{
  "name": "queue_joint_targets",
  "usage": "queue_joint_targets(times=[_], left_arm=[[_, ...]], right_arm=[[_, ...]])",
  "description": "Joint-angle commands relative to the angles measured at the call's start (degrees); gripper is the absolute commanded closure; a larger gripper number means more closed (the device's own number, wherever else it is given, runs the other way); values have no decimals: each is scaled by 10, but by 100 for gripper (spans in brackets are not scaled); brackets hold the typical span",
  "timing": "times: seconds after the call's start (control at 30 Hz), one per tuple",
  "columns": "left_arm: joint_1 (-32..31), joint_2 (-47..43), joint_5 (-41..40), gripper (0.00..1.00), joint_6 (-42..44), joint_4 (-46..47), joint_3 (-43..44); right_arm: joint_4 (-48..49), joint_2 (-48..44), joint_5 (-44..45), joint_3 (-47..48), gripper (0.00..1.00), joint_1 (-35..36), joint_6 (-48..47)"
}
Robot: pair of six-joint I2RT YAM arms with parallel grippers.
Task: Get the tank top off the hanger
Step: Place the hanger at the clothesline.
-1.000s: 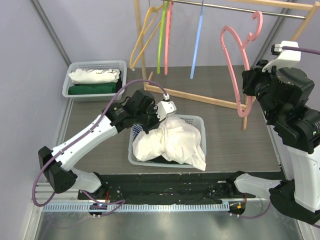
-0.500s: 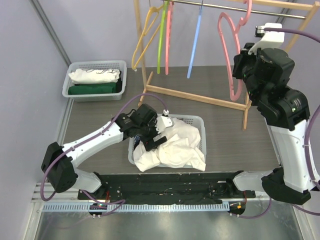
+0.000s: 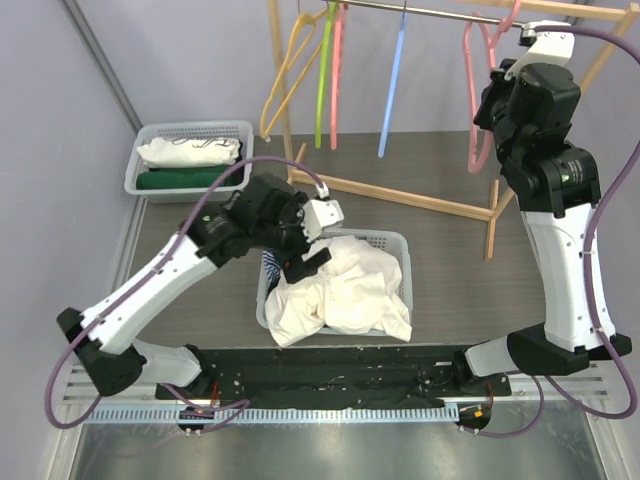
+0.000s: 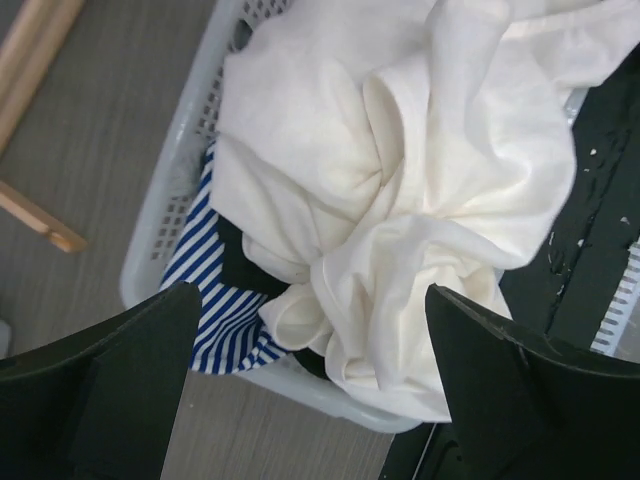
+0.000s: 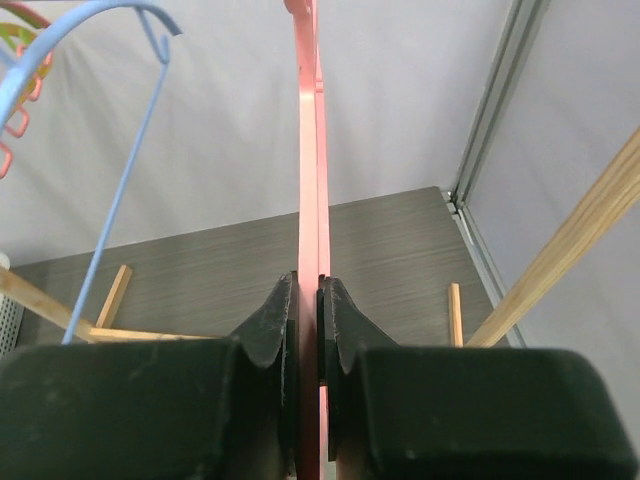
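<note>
Top external: since a second ago the left gripper [image 3: 303,252] has let go of the white tank top [image 3: 345,290] and lifted, and its jaws are now spread wide. The right gripper [image 5: 308,292] has carried the bare pink hanger [image 3: 478,100] up to the rack's top rail [image 3: 440,12], jaws pinched on its flat stem. The tank top lies crumpled in the white basket [image 3: 403,245], directly below the left gripper and apart from it, over a blue-striped garment [image 4: 215,310].
</note>
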Motion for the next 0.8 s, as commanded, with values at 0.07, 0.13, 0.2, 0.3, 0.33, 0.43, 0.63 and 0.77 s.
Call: queue_joint_targets(times=[0.07,0.13,0.2,0.3,0.33,0.43,0.63,0.77], left_arm=[[-1,-57,-15,0,-28,-81,145],[-2,-60,-21,0,-32,-83,155],[-2,-69,-20,0,-36,-81,154],[-2,-74,-20,0,-35,-76,151],[-2,-77,-24,0,-35,-74,147],[-1,-82,-34,0,-36,-73,142],[-1,-92,-30,0,-41,-76,147],[-1,-96,-42,0,-45,-67,141]], right_arm=[[55,3,-65,25,99,-36,28],[57,11,-75,30,99,-40,31],[57,18,-82,43,99,-46,37],[58,33,-92,59,99,-52,42],[58,40,-95,63,99,-54,43],[58,48,-105,66,99,-66,49],[61,58,-143,54,99,-94,66],[67,60,-155,44,99,-99,72]])
